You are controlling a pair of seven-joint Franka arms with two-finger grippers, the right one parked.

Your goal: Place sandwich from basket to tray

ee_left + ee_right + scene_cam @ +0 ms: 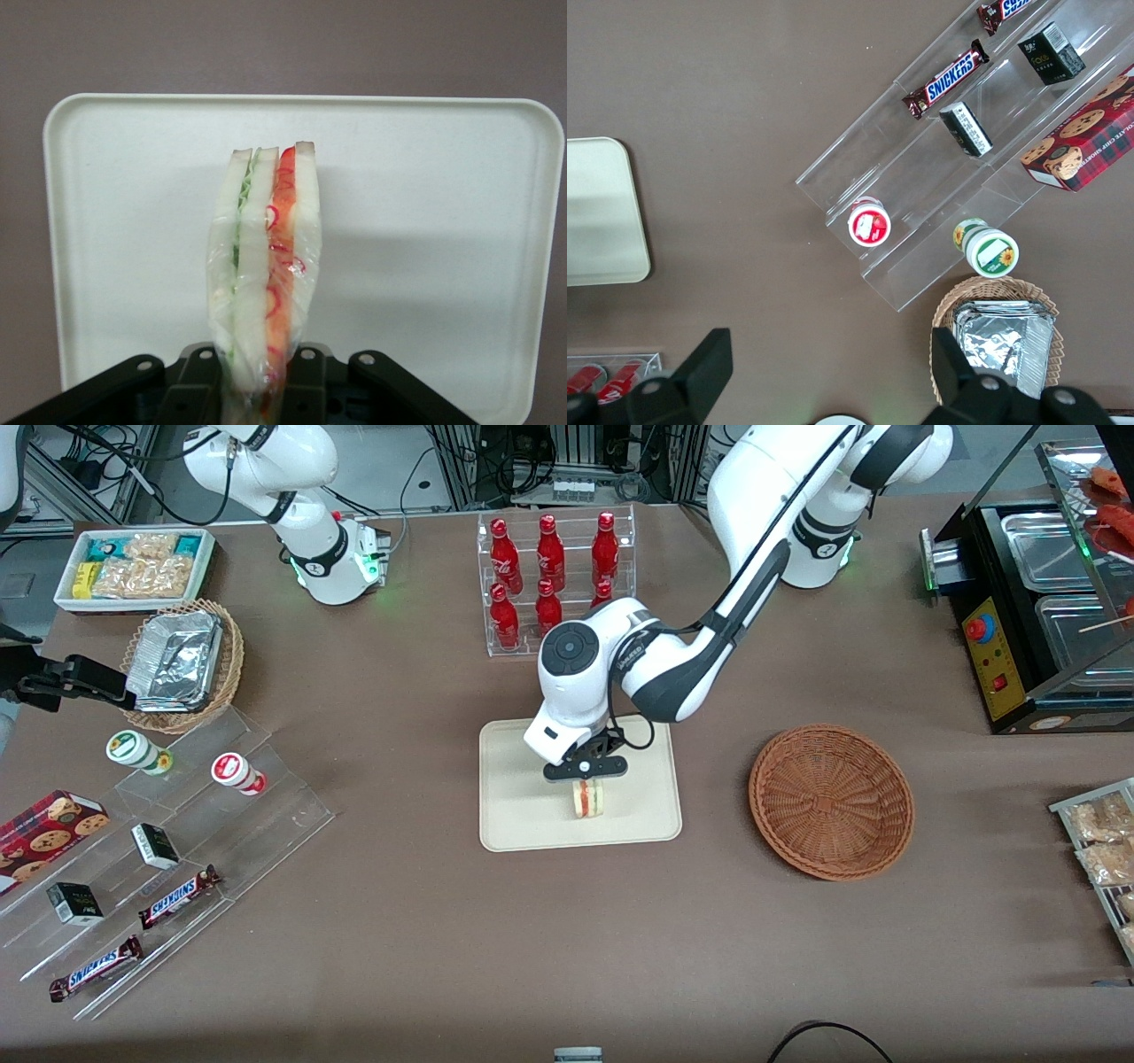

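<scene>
Brown cloth covered the table [496,957], and at its centre lay the tray [523,824], a flat cream plastic rectangle with rounded corners and a low rim. Over the tray the gripper [587,782] hung with its fingers closed on the sandwich [588,799], a clear-wrapped wedge of pale bread with green and red filling that stood on edge, its lower end still well above the tray's surface. In the wrist view the sandwich [264,266] rose from between the black fingers [199,376] against the smooth tray [425,221]. From the tray, at three o'clock and well apart, sat the basket [831,802], a round, shallow, reddish-brown wicker bowl holding nothing. At twelve o'clock stood a clear acrylic rack [556,584] of glossy red bottles, with the working arm's white wrist passing in front of it. At nine o'clock were clear stepped shelves [177,841] carrying two small round tubs, dark little boxes, chocolate bars and a cookie box. At ten o'clock a lighter wicker basket [229,675] held crinkled foil containers, and a white bin [133,567] of snack packets lay farther from the front camera.
</scene>
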